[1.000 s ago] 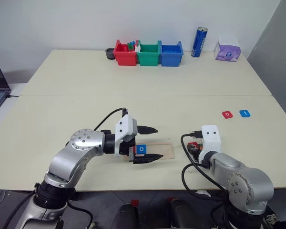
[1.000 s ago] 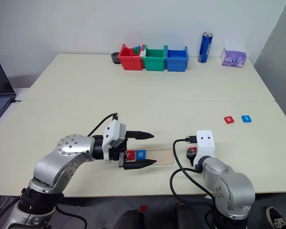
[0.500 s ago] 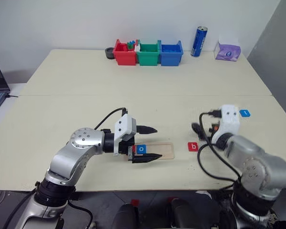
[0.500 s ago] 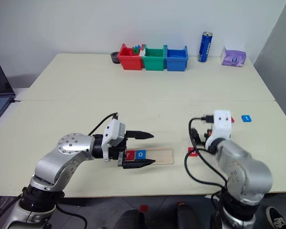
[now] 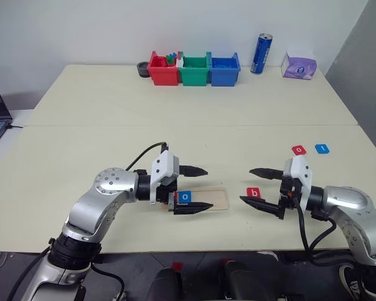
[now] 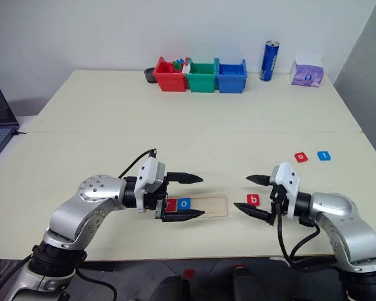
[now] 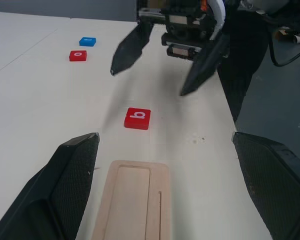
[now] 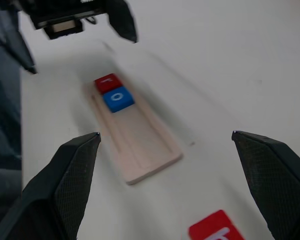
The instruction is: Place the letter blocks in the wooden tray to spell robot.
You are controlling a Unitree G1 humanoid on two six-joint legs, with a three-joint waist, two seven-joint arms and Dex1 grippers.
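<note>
So here's where it's at, going left to right. The left gripper [image 5: 194,188] hangs over the near end of the tray [image 5: 218,198], jaws spread wide and holding nothing, same spot as a second ago. In the tray, red r [image 8: 106,82] and blue o [image 5: 185,196] sit side by side at the left end, touching, with the rest of the groove bare.

Just past the tray's right end, at about 3 o'clock from it, the red b [image 5: 254,192] lies flat on the worktop. That's the new bit: a second ago the right gripper [image 5: 263,189] was down over that spot, and now it has swung up and turned to point back toward the tray, jaws fully wide, empty, straddling the b without touching it. So the b got dropped off next to the tray, not in it.

Far off at roughly 1 o'clock from the b, the second red o [image 5: 299,150] and blue t [image 5: 322,148] wait near each other.

My read: two of five done, b is staged for slot three, probably for the left arm to grab.
</note>
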